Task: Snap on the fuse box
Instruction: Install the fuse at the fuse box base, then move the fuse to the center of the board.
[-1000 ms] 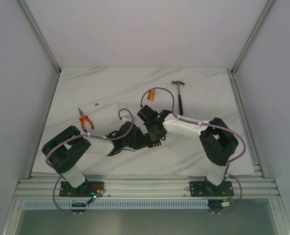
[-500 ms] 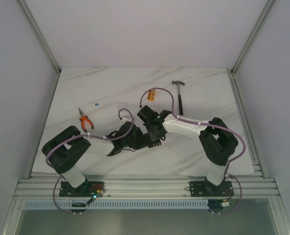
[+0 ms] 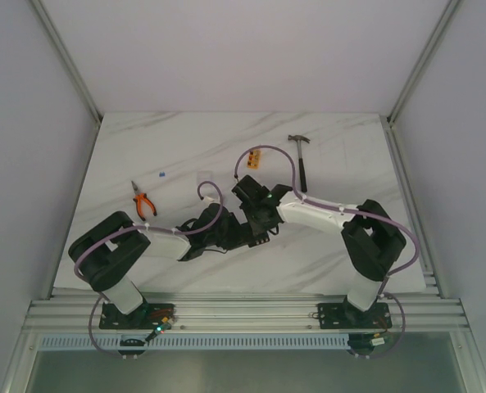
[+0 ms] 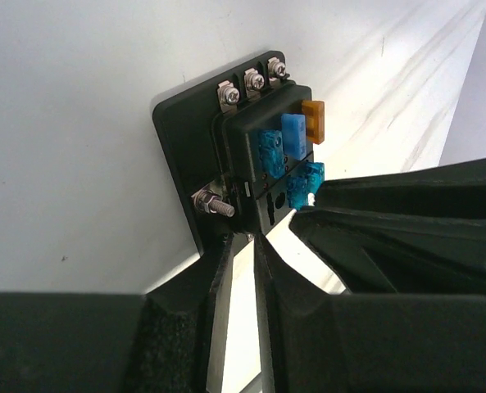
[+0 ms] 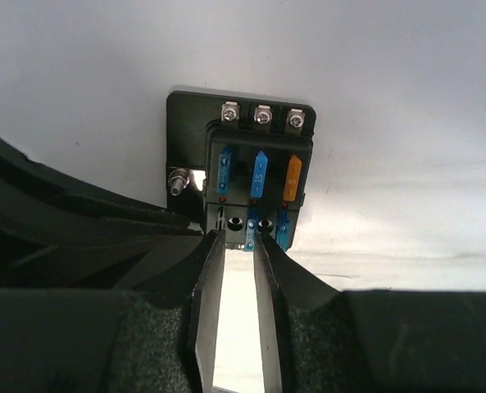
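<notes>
Right gripper (image 5: 238,240): jaws a narrow slit apart, tips at the near edge of the fuse box (image 5: 255,147), flanking a blue fuse (image 5: 250,233). Left gripper (image 4: 243,237): also a thin slit, tips against the box's near corner, and I cannot tell whether either truly pinches. The box lies on the counter (image 5: 406,74) between the arms. Judged risks: the right tips lever that fuse out, an unheld box skids on the smooth counter, or the crowded grippers knock each other.

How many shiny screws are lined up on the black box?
3, along the far edge of the fuse box: left screw, middle screw, right screw. More may hide behind the fingers.
</notes>
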Action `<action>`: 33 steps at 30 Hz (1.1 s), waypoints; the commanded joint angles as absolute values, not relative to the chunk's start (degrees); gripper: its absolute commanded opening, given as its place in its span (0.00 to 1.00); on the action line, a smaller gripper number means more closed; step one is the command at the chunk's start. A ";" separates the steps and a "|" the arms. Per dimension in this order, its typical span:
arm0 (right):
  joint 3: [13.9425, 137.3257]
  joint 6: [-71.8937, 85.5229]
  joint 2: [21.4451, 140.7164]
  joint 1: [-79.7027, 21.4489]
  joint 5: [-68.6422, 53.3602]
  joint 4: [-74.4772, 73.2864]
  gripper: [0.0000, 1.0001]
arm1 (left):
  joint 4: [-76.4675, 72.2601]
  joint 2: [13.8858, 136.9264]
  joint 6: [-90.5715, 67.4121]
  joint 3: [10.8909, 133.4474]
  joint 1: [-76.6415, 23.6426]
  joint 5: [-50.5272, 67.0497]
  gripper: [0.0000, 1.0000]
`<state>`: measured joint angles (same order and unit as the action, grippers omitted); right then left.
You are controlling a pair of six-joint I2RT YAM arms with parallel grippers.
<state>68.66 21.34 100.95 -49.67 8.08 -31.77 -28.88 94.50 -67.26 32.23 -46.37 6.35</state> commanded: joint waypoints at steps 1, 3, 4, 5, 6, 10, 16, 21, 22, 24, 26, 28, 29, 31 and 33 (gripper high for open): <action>68.20 21.62 97.58 -50.08 7.21 -31.91 0.30 | -25.64 93.34 -66.82 32.42 -46.58 4.53 0.27; 68.08 21.38 96.17 -50.10 7.08 -31.56 0.32 | -24.78 92.72 -66.46 32.70 -46.56 4.10 0.29; 67.80 21.13 95.36 -50.10 7.02 -31.10 0.34 | -24.05 92.23 -66.03 33.18 -46.58 3.80 0.31; 67.32 20.96 94.44 -50.02 7.33 -30.50 0.36 | -23.25 91.64 -65.44 33.54 -46.57 3.44 0.32; 66.75 20.85 93.58 -49.90 7.90 -29.96 0.38 | -22.39 91.12 -64.80 33.96 -46.51 3.04 0.34; 64.05 20.66 90.17 -48.01 10.84 -27.94 0.49 | -18.23 87.90 -60.62 35.80 -45.66 1.76 0.41; 56.48 20.58 82.00 -42.40 14.22 -19.62 0.66 | -6.99 83.13 -51.90 39.53 -41.01 -5.86 0.55; 50.60 19.75 77.36 -36.88 15.92 -12.37 0.80 | -0.11 82.25 -43.45 43.41 -33.35 -12.56 0.66; 49.57 19.39 76.62 -36.21 16.25 -10.83 0.83 | 0.97 82.57 -42.17 44.37 -31.68 -14.00 0.69; 47.37 18.34 75.44 -35.15 16.59 -7.64 0.87 | 2.52 83.56 -39.69 46.28 -28.51 -17.06 0.72; 45.55 17.19 74.73 -34.54 16.66 -4.63 0.91 | 3.59 85.09 -37.89 48.26 -25.49 -19.59 0.75; 44.23 16.42 74.61 -33.94 16.85 -2.20 0.95 | 4.10 87.28 -36.58 50.70 -22.11 -21.74 0.81; 43.64 15.86 74.56 -33.71 16.61 -1.13 0.97 | 4.25 88.41 -36.07 51.78 -20.74 -22.58 0.83; 42.55 14.85 74.64 -33.56 16.48 0.90 1.00 | 4.32 91.06 -34.92 54.09 -18.31 -24.18 0.85; 41.41 13.83 74.63 -33.33 16.43 2.70 1.00 | 4.32 93.91 -33.35 56.66 -16.08 -25.40 0.85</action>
